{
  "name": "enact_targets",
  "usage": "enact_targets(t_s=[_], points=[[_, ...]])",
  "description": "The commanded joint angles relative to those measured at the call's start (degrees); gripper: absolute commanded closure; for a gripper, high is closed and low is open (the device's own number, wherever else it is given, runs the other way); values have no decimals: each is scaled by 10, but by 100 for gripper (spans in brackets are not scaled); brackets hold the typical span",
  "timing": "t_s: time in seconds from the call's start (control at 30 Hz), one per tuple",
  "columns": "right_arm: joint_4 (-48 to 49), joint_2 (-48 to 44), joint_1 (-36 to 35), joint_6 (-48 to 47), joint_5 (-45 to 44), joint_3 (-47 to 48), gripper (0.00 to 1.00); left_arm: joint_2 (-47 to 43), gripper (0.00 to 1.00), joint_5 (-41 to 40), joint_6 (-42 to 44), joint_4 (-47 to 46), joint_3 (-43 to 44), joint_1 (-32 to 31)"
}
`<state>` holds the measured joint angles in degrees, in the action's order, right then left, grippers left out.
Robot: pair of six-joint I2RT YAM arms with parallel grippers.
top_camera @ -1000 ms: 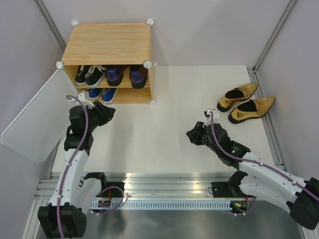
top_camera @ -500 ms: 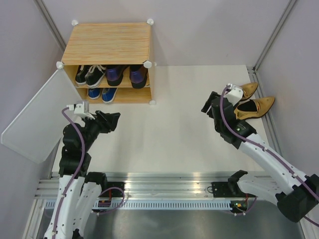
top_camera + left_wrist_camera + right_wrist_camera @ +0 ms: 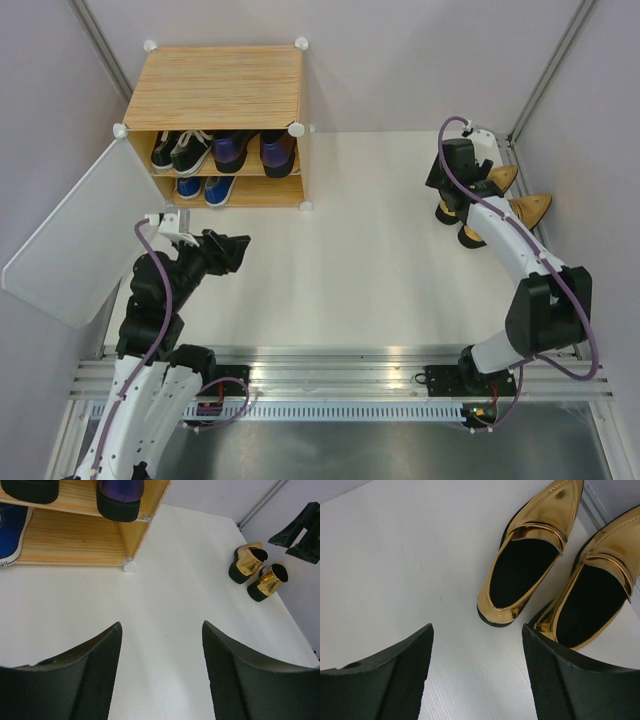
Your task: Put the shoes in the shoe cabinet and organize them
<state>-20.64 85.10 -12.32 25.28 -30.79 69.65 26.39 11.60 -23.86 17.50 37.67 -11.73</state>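
The shoe cabinet [image 3: 215,85] stands at the far left with its door [image 3: 70,245] swung open. Black sneakers [image 3: 178,150] and purple heels [image 3: 250,150] fill the upper shelf, and blue sneakers [image 3: 205,188] sit on the left of the lower shelf. Two gold shoes [image 3: 520,210] lie side by side at the far right, partly hidden by my right arm. My right gripper [image 3: 477,627] hovers open just behind the heel of the nearer gold shoe [image 3: 540,525], with nothing in it. In front of the cabinet my left gripper [image 3: 235,250] is open and empty.
Grey walls close in both sides and the back, with a metal rail [image 3: 535,240] along the right edge just beyond the gold shoes. The open door juts out beside my left arm. The right half of the lower shelf [image 3: 75,545] is bare wood.
My right arm swung from mid-table out to the gold shoes while its jaws opened. My left arm drew back from the cabinet front and its jaws widened.
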Motion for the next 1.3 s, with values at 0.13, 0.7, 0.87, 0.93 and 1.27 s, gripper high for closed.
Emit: enact_targets(t_s=[0.13,0.7,0.87,0.93,1.27], points=[[38,134,63,-86,69,77,30,-9,30,-43,27,10,23,-10],[43,176,37,-88,161,29,75,-5,29,-47,27,16,27,-8],[26,130,17,-82,175,26,95,-5,29,-50,26,17,27,-1],[15,115,8,-72,187,23,99,-6,29,-53,27,18,28,4],[10,84,-268,84,187,-47,99,-6,29,-51,24,18,27,18]])
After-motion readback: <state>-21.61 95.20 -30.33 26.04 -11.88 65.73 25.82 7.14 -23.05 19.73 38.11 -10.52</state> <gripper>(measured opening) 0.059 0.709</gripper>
